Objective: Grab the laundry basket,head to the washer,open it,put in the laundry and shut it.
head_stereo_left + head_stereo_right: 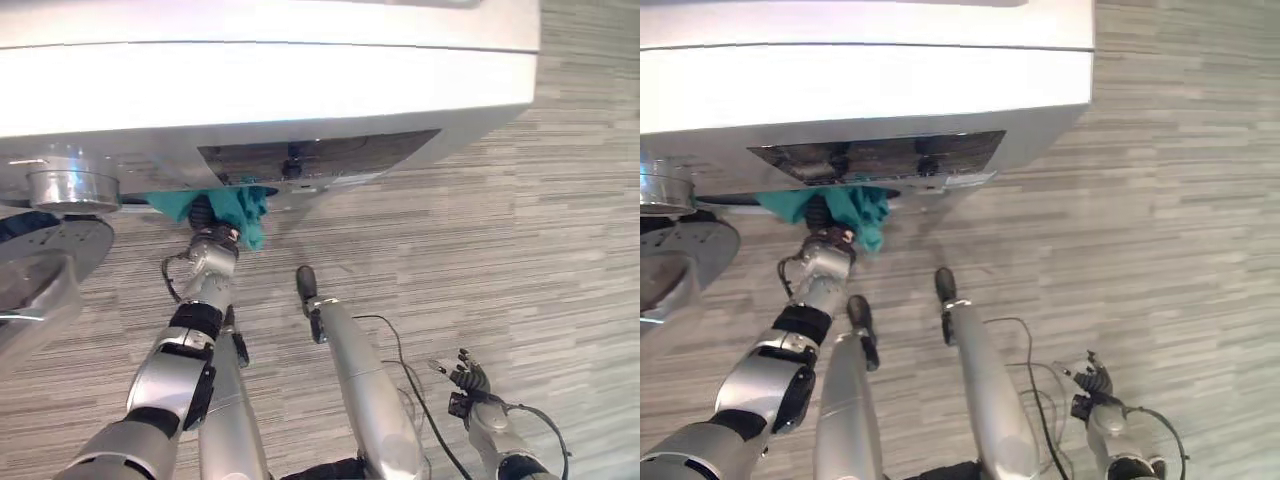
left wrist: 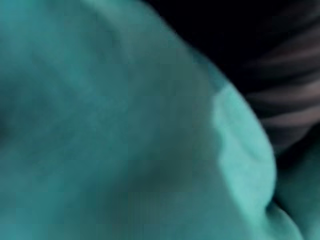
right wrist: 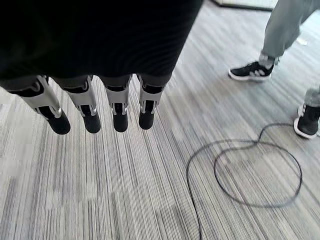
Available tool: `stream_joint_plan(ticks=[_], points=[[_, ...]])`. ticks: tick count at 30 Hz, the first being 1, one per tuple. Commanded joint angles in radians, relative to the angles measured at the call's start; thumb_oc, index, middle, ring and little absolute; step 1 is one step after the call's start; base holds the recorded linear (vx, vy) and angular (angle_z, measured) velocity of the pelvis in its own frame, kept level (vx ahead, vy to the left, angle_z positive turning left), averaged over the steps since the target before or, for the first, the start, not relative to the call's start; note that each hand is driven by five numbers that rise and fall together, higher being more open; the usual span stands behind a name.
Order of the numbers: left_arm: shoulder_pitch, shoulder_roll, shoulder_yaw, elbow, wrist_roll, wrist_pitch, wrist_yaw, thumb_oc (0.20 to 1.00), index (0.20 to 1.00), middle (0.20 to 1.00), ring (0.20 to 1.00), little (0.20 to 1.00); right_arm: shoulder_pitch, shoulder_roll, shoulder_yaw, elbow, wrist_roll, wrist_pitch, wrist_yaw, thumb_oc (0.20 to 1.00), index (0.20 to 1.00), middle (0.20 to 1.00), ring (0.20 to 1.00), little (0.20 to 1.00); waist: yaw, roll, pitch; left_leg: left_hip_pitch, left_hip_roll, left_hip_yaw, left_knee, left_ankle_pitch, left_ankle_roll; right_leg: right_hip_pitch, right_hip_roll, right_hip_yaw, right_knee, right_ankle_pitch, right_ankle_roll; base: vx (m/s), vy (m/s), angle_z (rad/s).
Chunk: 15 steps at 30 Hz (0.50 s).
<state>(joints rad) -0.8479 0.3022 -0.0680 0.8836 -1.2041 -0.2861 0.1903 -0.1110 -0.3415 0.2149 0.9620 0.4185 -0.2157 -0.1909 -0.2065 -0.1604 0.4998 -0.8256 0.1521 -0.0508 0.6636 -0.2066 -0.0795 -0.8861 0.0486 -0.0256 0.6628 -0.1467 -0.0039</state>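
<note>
I have the left hand (image 1: 203, 213) pushed up to the washer (image 1: 270, 90), at the mouth of the drum just under the front panel, with the teal laundry (image 1: 245, 212) bunched around it and spilling a little out of the opening. The hand's fingers are buried in the cloth, and in the left wrist view the teal fabric (image 2: 115, 130) covers almost everything, so I cannot tell whether they are curled on it or spread. To do this step well, I judge I should drive the arm further in until the cloth is well past the lip, then let go and draw the hand back straight and slowly so no fold drags out with it. The corner hanging down outside the opening is my main worry; it could catch in the seal when the door closes, so I would tuck it in first. The washer's door (image 1: 45, 250) stands swung open at the left, clear of the arm. As for what the drum holds, I can see only the teal piece at its mouth; the inside is dark and hidden. My right hand (image 3: 95, 107) hangs low beside me over the striped floor (image 3: 125, 200), fingers straight and relaxed, holding nothing. A person's shoes (image 3: 250, 71) show in the right wrist view.
</note>
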Motion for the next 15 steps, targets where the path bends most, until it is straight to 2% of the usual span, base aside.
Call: stream_joint_plan(ticks=[1,3,4,7,15], points=[[0.023,0.035,-0.001,-0.024,-0.028,-0.084,0.020,0.200,0.200,0.200,0.200,0.200,0.072,-0.010,0.011,-0.014,0.035,-0.014,-0.005,1.000,1.000,1.000,1.000,1.000,0.007,0.001,-0.064,-0.072,-0.009,0.009,0.164,-0.151,0.059,0.033,-0.033,0.032,0.031,-0.111,0.087,0.03,0.020,-0.14],[-0.015,0.050,0.020,-0.004,-0.045,-0.101,0.041,0.200,0.200,0.200,0.200,0.200,0.070,-0.008,0.021,-0.017,0.038,-0.014,-0.008,1.000,1.000,1.000,1.000,1.000,0.006,-0.016,-0.066,-0.099,-0.002,0.004,0.200,-0.174,0.064,0.015,-0.031,0.025,0.048,-0.117,0.093,0.04,0.037,-0.11],[-0.047,0.065,0.039,0.035,-0.050,-0.112,0.066,0.200,0.200,0.200,0.200,0.200,0.072,-0.005,0.035,-0.017,0.040,-0.017,-0.008,1.000,1.000,1.000,1.000,1.000,0.006,-0.036,-0.064,-0.130,0.005,0.000,0.250,-0.199,0.071,-0.007,-0.027,0.014,0.076,-0.120,0.098,0.05,0.048,-0.06],[-0.095,0.087,0.050,0.077,-0.050,-0.117,0.085,0.200,0.200,0.200,0.200,0.200,0.062,-0.006,0.060,-0.021,0.038,-0.018,-0.007,1.000,1.000,1.000,1.000,1.000,0.007,-0.053,-0.064,-0.177,0.015,-0.009,0.309,-0.224,0.074,-0.041,-0.024,0.001,0.113,-0.127,0.104,0.03,0.039,-0.11],[-0.289,0.175,0.047,0.227,-0.060,-0.113,0.144,0.200,0.200,0.200,0.200,0.200,0.037,-0.025,0.105,-0.073,0.043,-0.040,-0.024,1.000,1.000,1.000,1.000,1.000,-0.025,-0.067,-0.091,-0.275,0.030,-0.013,0.399,-0.262,0.070,-0.139,-0.024,-0.016,0.190,-0.140,0.104,0.02,0.026,-0.03]])
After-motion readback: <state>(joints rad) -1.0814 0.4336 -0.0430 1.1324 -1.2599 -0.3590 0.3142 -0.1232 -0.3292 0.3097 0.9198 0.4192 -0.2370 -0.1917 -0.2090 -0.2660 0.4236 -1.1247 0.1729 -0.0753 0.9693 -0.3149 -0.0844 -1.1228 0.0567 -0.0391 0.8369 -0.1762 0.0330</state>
